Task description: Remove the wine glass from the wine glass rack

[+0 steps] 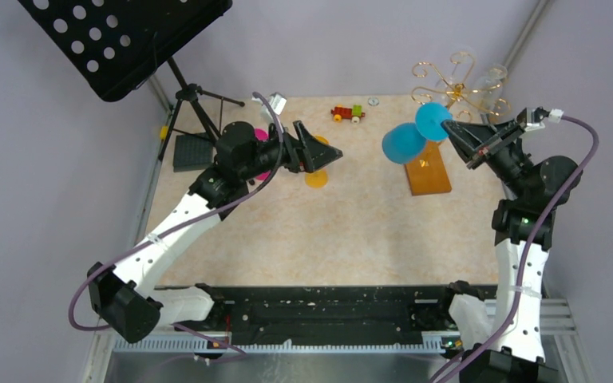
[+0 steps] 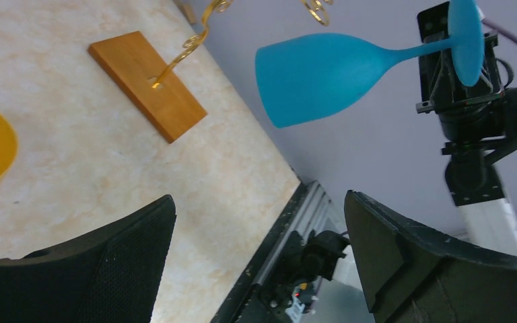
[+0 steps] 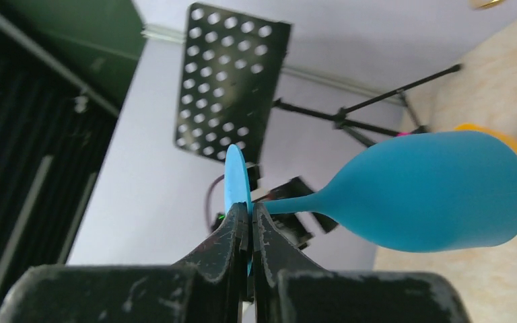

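The blue wine glass [image 1: 405, 142] hangs sideways in the air over the table, clear of the rack. My right gripper [image 1: 452, 128] is shut on its round foot; the wrist view shows the jaws pinching the foot's edge [image 3: 237, 182], bowl [image 3: 437, 192] to the right. The wine glass rack [image 1: 455, 84], gold wire arms on an orange-brown wooden base [image 1: 429, 169], stands at the back right; a clear glass [image 1: 491, 80] still hangs on it. My left gripper [image 1: 323, 148] is open and empty at table centre-left, facing the blue glass [image 2: 316, 74] and the base [image 2: 148, 84].
A black music stand [image 1: 124, 36] on a tripod stands at the back left. A yellow cup [image 1: 316, 177] and a pink object [image 1: 262, 136] lie by the left gripper. A small toy train [image 1: 348, 113] sits at the back edge.
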`<state>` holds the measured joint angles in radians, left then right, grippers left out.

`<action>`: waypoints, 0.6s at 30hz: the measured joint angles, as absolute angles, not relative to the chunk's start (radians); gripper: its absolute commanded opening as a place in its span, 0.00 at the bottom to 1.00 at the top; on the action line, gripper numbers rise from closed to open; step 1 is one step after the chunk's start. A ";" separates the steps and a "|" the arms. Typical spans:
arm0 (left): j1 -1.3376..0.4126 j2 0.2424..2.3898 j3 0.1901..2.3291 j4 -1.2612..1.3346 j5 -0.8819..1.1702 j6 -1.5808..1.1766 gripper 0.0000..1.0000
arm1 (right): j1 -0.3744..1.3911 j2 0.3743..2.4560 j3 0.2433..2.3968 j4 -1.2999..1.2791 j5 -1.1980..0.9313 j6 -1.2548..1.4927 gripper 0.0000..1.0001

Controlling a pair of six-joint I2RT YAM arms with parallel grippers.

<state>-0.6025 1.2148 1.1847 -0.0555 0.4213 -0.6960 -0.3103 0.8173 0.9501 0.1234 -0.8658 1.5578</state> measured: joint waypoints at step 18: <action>-0.614 1.466 1.105 0.734 0.650 -1.452 0.89 | -0.232 0.766 0.890 0.745 -0.884 2.044 0.00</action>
